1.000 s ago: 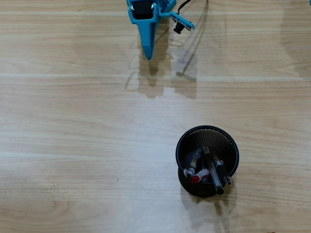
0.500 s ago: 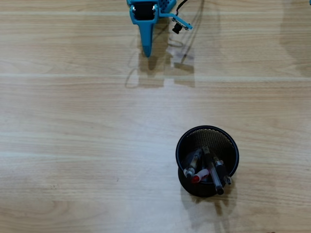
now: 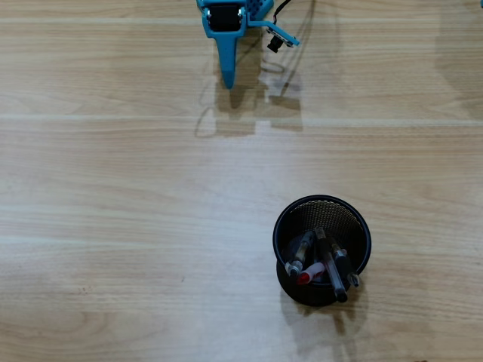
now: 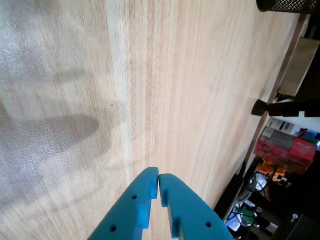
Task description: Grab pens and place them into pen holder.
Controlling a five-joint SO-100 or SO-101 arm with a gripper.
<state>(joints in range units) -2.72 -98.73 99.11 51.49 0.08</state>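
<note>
Seen from overhead, a blue gripper (image 3: 229, 81) hangs at the top edge of a pale wooden table (image 3: 121, 211), its fingers drawn together into a single point and carrying nothing. A small black part on a blue bracket (image 3: 276, 42) juts from its right side in this view, with a dark cable (image 3: 300, 16) trailing off the top edge. Well apart from the claw, toward the lower right, stands the pen holder (image 3: 322, 250), a round black mesh cup. All four pens (image 3: 324, 262) are inside it, leaning toward the lower rim: three with clear barrels and black ends, and the red pen (image 3: 308, 274) among them, its red tip showing near the bottom of the cup.

In the wrist view, the gripper (image 4: 158, 176) rises from the bottom edge, its two blue fingers meeting at the tips over bare wood grain. The pen holder (image 4: 287, 5) shows only as a sliver of black mesh in the top right corner. Beyond the table edge (image 4: 270, 95) lies blurred clutter, including a red box (image 4: 285, 145).
</note>
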